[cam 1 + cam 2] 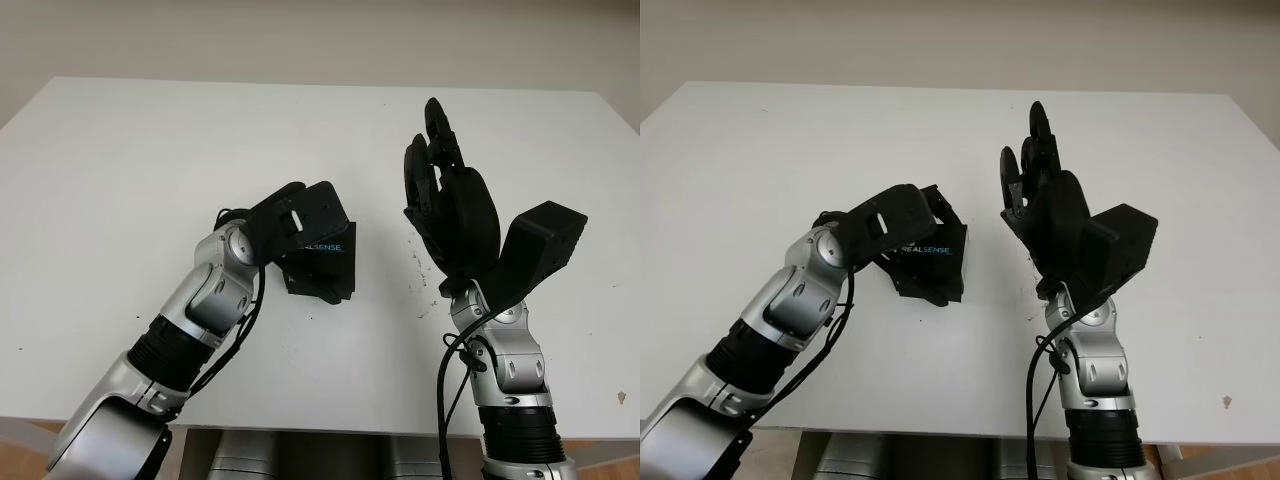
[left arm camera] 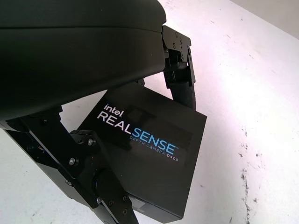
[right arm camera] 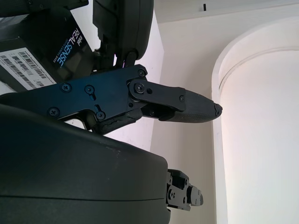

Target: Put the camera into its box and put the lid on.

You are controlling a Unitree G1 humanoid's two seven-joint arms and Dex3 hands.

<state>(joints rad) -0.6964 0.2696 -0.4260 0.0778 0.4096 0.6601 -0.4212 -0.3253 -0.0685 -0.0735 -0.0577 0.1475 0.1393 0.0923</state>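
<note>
Meanwhile, on the white table [image 1: 150, 160], left hand [image 1: 300, 225] fingers clamp the black box [image 1: 322, 262]; right hand [image 1: 450, 205] open

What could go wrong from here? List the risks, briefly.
1. The left robot hand grips the black RealSense box with fingers over its edges; the box looks tilted on the table, so it may slip or twist.
2. The right robot hand is raised open, close beside the box; moving in, it could knock the box or the left hand.
</note>
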